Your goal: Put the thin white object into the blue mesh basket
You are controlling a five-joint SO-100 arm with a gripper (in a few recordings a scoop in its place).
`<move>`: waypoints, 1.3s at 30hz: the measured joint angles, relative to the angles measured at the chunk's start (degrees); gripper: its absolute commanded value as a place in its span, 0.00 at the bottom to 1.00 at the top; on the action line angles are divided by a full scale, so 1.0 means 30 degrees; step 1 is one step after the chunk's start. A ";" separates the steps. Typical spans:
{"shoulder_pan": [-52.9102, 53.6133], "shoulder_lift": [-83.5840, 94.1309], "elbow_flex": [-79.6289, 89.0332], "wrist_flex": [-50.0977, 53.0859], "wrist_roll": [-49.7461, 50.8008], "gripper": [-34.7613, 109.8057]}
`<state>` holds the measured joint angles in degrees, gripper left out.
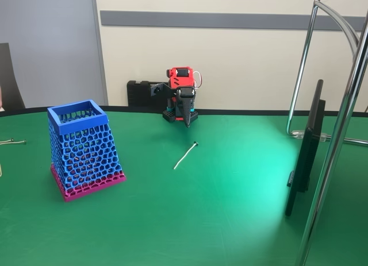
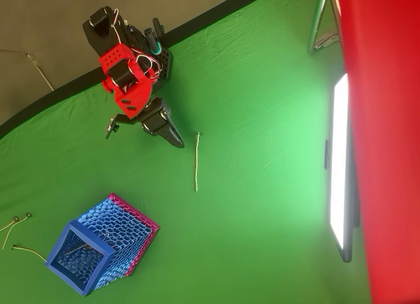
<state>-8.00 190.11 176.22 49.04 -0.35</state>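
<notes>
The thin white object (image 1: 186,155) lies flat on the green table, a slim curved strip with a small dark head; from overhead the thin white object (image 2: 197,161) lies just right of the arm. The blue mesh basket (image 1: 80,146) stands upright at the left with a magenta base; in the overhead view the blue mesh basket (image 2: 98,246) is at lower left. My gripper (image 1: 187,121) points down at the table behind the strip, with its jaws together and nothing in them; seen from above, my gripper (image 2: 177,142) ends a short way left of the strip's head.
A dark flat screen (image 1: 305,148) stands on edge at the right beside chrome stand poles (image 1: 339,134). Thin wire-like pieces (image 2: 16,226) lie at the table's left edge near the basket. Open green table (image 1: 190,220) stretches in front.
</notes>
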 measured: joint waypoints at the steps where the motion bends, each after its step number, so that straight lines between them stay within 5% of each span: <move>1: 0.0000 0.0000 0.0000 0.0000 0.0000 0.25; 39: 0.0146 0.0000 0.0000 0.0000 0.0264 0.25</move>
<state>-7.56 190.11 176.22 49.04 0.44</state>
